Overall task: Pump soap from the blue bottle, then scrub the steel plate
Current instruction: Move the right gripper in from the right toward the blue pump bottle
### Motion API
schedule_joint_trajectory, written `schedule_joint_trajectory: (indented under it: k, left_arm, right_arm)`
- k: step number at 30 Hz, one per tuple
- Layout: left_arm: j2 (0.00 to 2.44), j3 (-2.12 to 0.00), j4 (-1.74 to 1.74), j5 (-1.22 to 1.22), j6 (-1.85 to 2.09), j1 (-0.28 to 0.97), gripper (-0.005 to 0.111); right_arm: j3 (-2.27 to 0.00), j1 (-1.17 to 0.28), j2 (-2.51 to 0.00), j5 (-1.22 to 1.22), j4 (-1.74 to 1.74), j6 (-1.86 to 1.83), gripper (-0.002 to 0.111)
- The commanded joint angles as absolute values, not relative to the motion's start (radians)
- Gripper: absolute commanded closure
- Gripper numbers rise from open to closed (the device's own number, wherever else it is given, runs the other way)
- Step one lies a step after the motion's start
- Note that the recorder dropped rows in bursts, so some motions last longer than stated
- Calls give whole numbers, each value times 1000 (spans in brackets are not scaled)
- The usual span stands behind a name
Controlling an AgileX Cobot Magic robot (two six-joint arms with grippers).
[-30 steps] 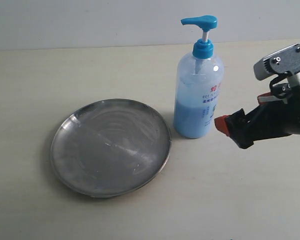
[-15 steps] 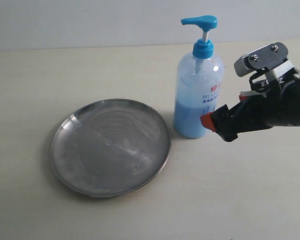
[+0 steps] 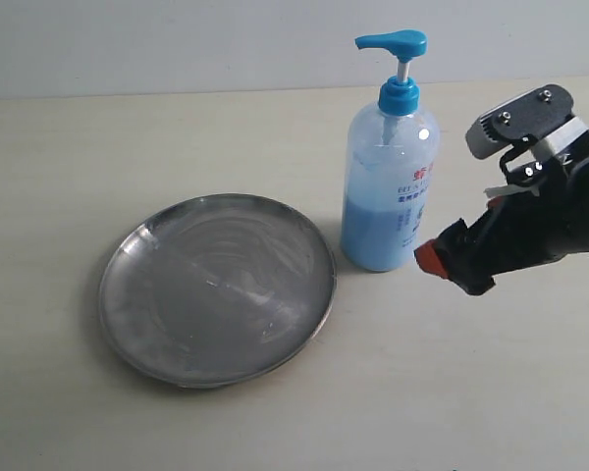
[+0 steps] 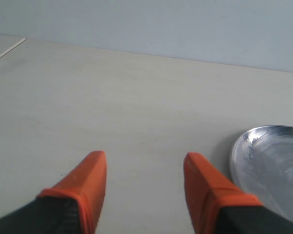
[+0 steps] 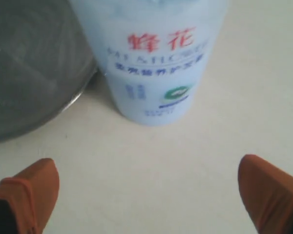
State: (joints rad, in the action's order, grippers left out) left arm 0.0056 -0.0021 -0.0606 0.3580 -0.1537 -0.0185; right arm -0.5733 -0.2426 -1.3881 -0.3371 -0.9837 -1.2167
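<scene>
Right tool [image 5: 146, 189] held wide open, empty, aimed at lower body of blue bottle [image 3: 388, 186], set upright on table [image 3: 491, 392] just beside steel plate [image 3: 216, 289]; bracing grip judged intended. Left tool [image 4: 144, 187] likewise spread, empty.

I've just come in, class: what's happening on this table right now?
The right end effector is open and aimed at the label side of the blue bottle, close to it but not touching. The pump head is up, unpressed. The steel plate lies beside the bottle, bearing faint whitish streaks; nothing is scrubbing it. The left end effector is open and empty above the table, away from the plate.
</scene>
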Motion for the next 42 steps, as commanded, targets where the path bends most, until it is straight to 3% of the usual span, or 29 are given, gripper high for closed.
schedule_joint_trajectory:
  k: [1,5,15,19,33,36,42]
  left_arm:
    - [0,0,-58,352,-160,-21,56]
    - [0,0,-58,352,-160,-21,56]
    - [0,0,-58,352,-160,-21,56]
    - [0,0,-58,352,-160,-21,56]
    - [0,0,-58,352,-160,-21,56]
    - [0,0,-58,352,-160,-21,56]
    - [0,0,-60,350,-160,-21,56]
  right_arm:
    - [-655,-244,-1399,-524,-336,-664,14]
    - [-662,-244,-1399,-517,-56,-352,14]
    - [-550,-323,-1399,-271,-24,-201,15]
    - [-428,-425,-1399,-10,-21,-62,15]
    - [-297,-425,-1416,605,-41,0,15]
    - [-297,-425,-1469,646,127,114,15]
    - [-332,-425,-1606,737,112,206,3]
